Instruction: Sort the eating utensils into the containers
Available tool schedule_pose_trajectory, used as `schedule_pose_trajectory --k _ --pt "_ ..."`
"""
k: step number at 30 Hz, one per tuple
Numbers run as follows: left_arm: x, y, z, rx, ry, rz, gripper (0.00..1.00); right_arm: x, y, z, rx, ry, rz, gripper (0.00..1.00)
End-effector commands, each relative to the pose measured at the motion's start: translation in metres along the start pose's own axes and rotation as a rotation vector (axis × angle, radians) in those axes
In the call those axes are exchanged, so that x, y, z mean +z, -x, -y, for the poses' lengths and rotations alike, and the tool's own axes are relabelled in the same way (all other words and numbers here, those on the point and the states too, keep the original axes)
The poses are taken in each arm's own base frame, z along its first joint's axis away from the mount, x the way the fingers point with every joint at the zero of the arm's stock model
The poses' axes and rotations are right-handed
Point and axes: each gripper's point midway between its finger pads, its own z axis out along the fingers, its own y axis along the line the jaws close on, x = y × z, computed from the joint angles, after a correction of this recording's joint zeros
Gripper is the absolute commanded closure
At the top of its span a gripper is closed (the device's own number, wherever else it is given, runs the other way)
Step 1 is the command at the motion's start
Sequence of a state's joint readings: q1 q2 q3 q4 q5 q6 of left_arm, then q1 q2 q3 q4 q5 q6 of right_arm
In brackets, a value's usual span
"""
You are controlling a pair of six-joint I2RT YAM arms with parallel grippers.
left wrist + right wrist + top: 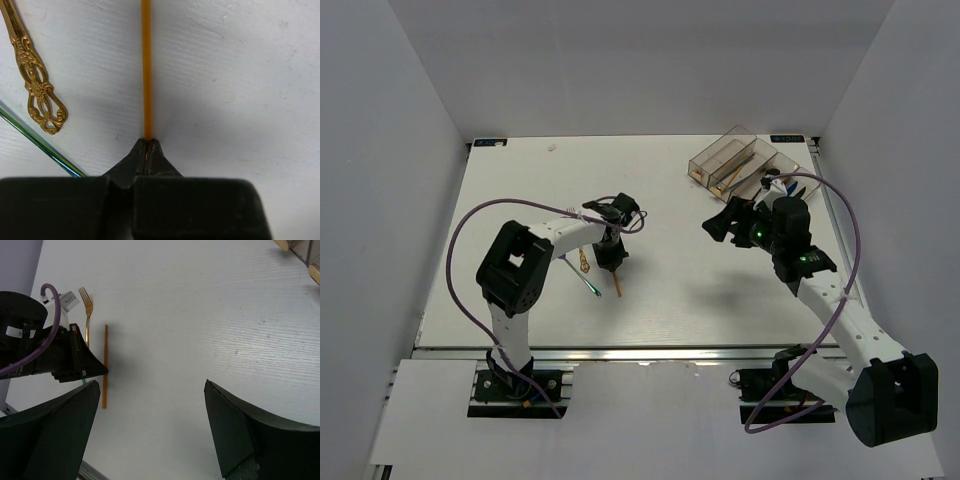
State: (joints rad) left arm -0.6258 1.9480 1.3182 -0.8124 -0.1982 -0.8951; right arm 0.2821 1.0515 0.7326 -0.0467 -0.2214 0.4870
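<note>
My left gripper [146, 142] is shut on the middle of a thin gold chopstick [146, 75], low over the white table; in the top view the left gripper [610, 256] is left of centre with the chopstick [617, 286] pointing toward me. A gold fork [37, 85] and a silver-teal utensil [40, 145] lie just beside it on the table. My right gripper [721, 219] is open and empty, in the air right of centre. In the right wrist view the right gripper [150, 390] faces the chopstick [105, 365] and gold fork [87, 305]. The containers [725, 158] stand at the far right and hold some gold utensils.
White walls enclose the table on the left, back and right. The table's near edge has a metal rail [620, 352]. Purple cables loop off both arms. A corner of the bins [312, 260] shows at the top right of the right wrist view.
</note>
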Motion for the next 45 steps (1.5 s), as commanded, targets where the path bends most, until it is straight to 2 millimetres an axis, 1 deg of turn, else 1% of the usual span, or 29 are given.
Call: schedule_pose_trajectory --k 1,2,3,4,6,7,8,11,12,13,15,16,18,19,20,21,22,24,25,26,28,30,35,37,38,39,41,44,45 --pt "0.029 -0.04 -0.017 0.032 0.047 -0.126 1.0 -0.004 0.003 -0.024 -0.049 0.145 0.032 0.11" --pt "0.028 -0.041 -0.018 0.035 0.042 -0.126 1.0 -0.004 0.0 -0.031 -0.053 0.189 0.023 0.11" --pt "0.027 -0.041 -0.016 0.052 0.029 -0.125 1.0 -0.006 0.0 -0.044 -0.046 0.268 0.013 0.11" --pt "0.025 -0.038 -0.013 0.058 0.011 -0.111 1.0 -0.004 -0.008 -0.046 -0.036 0.298 -0.012 0.11" --pt "0.01 -0.026 -0.004 0.072 -0.033 -0.055 1.0 -0.003 -0.012 -0.057 -0.006 0.372 -0.032 0.1" --pt "0.004 -0.018 0.0 0.078 -0.053 -0.013 1.0 0.002 -0.021 -0.053 0.025 0.371 -0.063 0.11" --pt "-0.012 -0.008 0.006 0.071 -0.093 0.036 1.0 0.005 -0.025 -0.052 0.048 0.369 -0.078 0.11" --pt "-0.036 0.01 0.016 0.061 -0.172 0.136 1.0 0.013 -0.037 -0.046 0.085 0.346 -0.119 0.11" --pt "-0.052 0.017 0.019 0.051 -0.217 0.171 1.0 0.015 -0.04 -0.046 0.09 0.347 -0.127 0.11" --pt "-0.058 0.018 0.024 0.056 -0.253 0.192 1.0 0.016 -0.046 -0.051 0.099 0.361 -0.146 0.11" --pt "-0.075 0.019 0.031 0.058 -0.329 0.213 1.0 0.018 -0.051 -0.061 0.101 0.399 -0.153 0.12" --pt "-0.078 0.019 0.034 0.058 -0.361 0.221 1.0 0.02 -0.062 -0.072 0.102 0.421 -0.181 0.12" --pt "-0.086 0.017 0.039 0.062 -0.408 0.215 1.0 0.025 -0.072 -0.08 0.094 0.43 -0.194 0.14" --pt "-0.095 0.018 0.043 0.06 -0.446 0.231 1.0 0.028 -0.084 -0.087 0.093 0.439 -0.224 0.15" --pt "-0.099 0.016 0.047 0.064 -0.48 0.223 1.0 0.029 -0.086 -0.093 0.096 0.458 -0.218 0.15" --pt "-0.103 0.015 0.05 0.061 -0.505 0.224 1.0 0.031 -0.092 -0.095 0.097 0.459 -0.219 0.16" --pt "-0.111 0.017 0.055 0.058 -0.544 0.235 1.0 0.032 -0.102 -0.102 0.093 0.468 -0.234 0.17" --pt "-0.118 0.012 0.061 0.063 -0.594 0.218 1.0 0.038 -0.105 -0.109 0.071 0.464 -0.209 0.17" --pt "-0.126 0.013 0.065 0.063 -0.634 0.224 1.0 0.039 -0.113 -0.117 0.061 0.476 -0.227 0.18" --pt "-0.128 0.011 0.067 0.065 -0.65 0.222 1.0 0.041 -0.116 -0.12 0.058 0.481 -0.233 0.19" --pt "-0.137 0.011 0.071 0.068 -0.693 0.224 1.0 0.045 -0.116 -0.126 0.057 0.474 -0.221 0.21" --pt "-0.147 0.01 0.074 0.07 -0.732 0.228 1.0 0.052 -0.125 -0.127 0.051 0.443 -0.231 0.22" --pt "-0.161 0.009 0.074 0.068 -0.778 0.242 1.0 0.066 -0.121 -0.126 0.032 0.377 -0.196 0.27" --pt "-0.167 0.008 0.075 0.072 -0.803 0.245 1.0 0.07 -0.124 -0.129 0.025 0.379 -0.207 0.27" --pt "-0.169 0.008 0.075 0.07 -0.811 0.246 1.0 0.071 -0.12 -0.135 0.023 0.393 -0.201 0.28" --pt "-0.171 0.007 0.075 0.069 -0.818 0.249 1.0 0.073 -0.122 -0.137 0.021 0.396 -0.209 0.31" --pt "-0.171 0.006 0.075 0.071 -0.822 0.248 1.0 0.075 -0.117 -0.145 0.015 0.42 -0.199 0.34" --pt "-0.17 0.006 0.075 0.074 -0.818 0.249 1.0 0.074 -0.114 -0.156 0.021 0.457 -0.19 0.51" --pt "-0.169 0.006 0.074 0.075 -0.814 0.248 1.0 0.075 -0.112 -0.158 0.022 0.463 -0.185 0.65"
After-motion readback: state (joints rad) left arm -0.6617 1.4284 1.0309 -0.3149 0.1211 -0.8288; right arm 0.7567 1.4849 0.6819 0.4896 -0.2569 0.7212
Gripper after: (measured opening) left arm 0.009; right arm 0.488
